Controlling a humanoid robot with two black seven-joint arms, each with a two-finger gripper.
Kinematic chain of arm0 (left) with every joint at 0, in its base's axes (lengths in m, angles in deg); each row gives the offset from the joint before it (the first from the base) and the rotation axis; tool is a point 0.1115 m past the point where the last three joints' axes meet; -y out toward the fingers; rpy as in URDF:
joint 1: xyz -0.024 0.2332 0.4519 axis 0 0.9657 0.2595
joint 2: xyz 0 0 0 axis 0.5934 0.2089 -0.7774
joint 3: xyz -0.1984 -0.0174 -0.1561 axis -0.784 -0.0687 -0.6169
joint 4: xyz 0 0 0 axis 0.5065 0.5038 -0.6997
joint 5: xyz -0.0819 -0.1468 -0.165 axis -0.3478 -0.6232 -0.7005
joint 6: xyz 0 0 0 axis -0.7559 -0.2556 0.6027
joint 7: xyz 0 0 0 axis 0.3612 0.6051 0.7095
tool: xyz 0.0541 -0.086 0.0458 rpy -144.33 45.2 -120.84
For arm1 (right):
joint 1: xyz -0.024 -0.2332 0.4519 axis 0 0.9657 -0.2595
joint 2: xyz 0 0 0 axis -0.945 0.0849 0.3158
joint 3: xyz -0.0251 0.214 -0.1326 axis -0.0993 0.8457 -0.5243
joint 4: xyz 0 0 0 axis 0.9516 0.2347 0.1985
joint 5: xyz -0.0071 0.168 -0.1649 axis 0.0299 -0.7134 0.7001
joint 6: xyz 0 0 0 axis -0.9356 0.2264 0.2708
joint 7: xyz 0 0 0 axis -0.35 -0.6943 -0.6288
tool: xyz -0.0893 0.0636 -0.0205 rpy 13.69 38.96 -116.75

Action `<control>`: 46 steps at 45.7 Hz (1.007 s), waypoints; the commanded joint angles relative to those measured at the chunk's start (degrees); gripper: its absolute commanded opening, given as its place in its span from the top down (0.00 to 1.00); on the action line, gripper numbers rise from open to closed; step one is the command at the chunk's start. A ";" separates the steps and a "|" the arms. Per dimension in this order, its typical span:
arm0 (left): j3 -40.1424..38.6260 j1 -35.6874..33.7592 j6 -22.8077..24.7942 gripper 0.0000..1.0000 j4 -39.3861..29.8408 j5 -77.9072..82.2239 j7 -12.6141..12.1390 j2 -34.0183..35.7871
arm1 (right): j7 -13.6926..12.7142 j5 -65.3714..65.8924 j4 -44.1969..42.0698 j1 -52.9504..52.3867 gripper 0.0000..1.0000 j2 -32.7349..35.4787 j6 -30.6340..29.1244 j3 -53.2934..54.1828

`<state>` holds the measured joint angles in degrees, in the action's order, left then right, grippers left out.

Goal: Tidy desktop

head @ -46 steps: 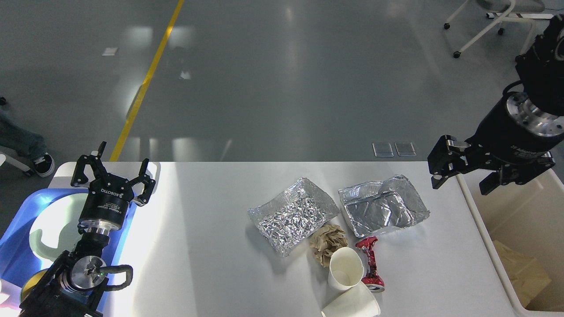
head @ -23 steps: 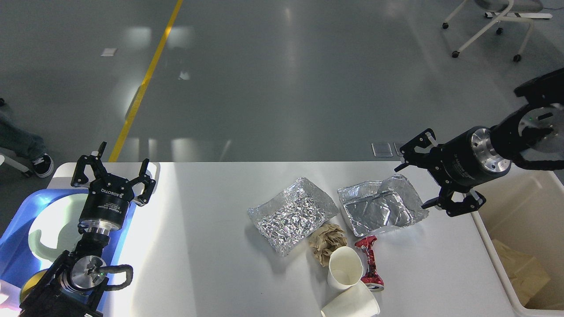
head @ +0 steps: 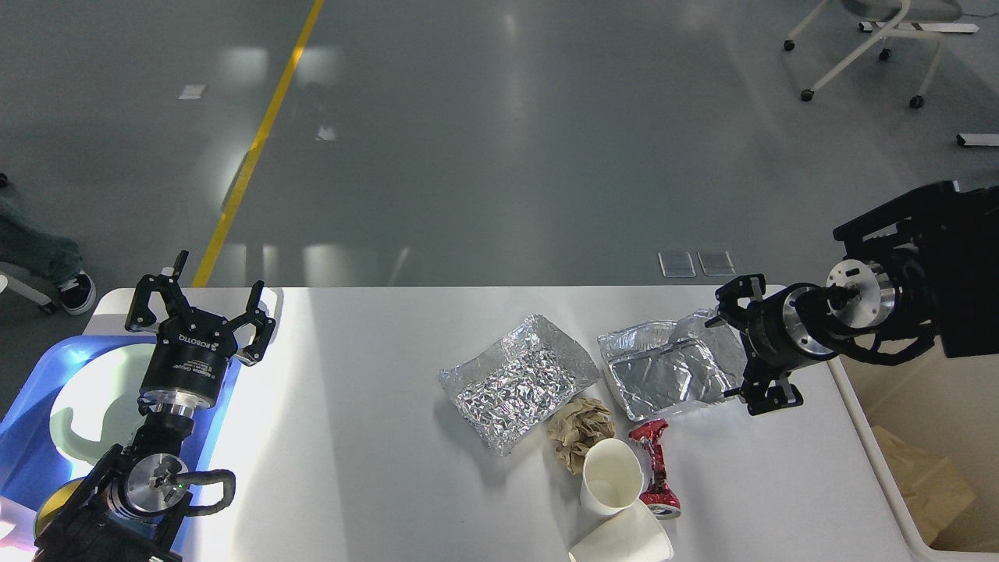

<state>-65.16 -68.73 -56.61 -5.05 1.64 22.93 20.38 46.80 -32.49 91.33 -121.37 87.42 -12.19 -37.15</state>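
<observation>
The right gripper was coming down with its jaws apart towards the right rim of the flattened foil tray, one finger towards the tray's far right corner and the other towards its near right corner. Whether a finger touched the foil could not be told.

The step in hand looked like a pinch on that rim, to carry the tray to the beige bin just off the right edge of the surface. To do it well, the jaws would need to close on a raised fold of foil, not on the flat base, and low enough to catch it without scraping the surface. Thin foil bends and tears, so a firm bite well in from the edge seemed safer than a tip grip. A straight lift would spare the crushed red can near the tray's near edge.

Toward the middle of the surface lay the second foil sheet, a brown paper wad and two paper cups near the near edge.

The left gripper hung with jaws spread at the far left corner, over the blue tray.
</observation>
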 commanded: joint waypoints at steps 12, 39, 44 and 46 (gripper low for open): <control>0.00 0.01 0.00 0.03 0.00 0.00 0.00 0.00 | 0.00 0.34 -18.22 19.03 0.08 -5.68 0.23 3.75; 0.00 0.01 0.00 0.03 0.00 0.00 0.00 0.00 | -0.27 4.56 -38.10 34.43 0.17 -9.81 3.04 7.97; 0.00 0.01 0.00 0.03 0.00 0.00 0.00 0.00 | -0.27 5.44 -38.10 34.87 0.32 -9.81 3.31 8.06; 0.00 0.01 0.00 0.03 0.00 0.00 0.00 0.00 | -0.27 5.53 -38.01 34.86 0.42 -9.81 3.31 8.06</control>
<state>-65.16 -68.72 -56.61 -5.05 1.64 22.93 20.38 46.51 -27.49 53.25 -86.73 77.57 -9.11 -29.25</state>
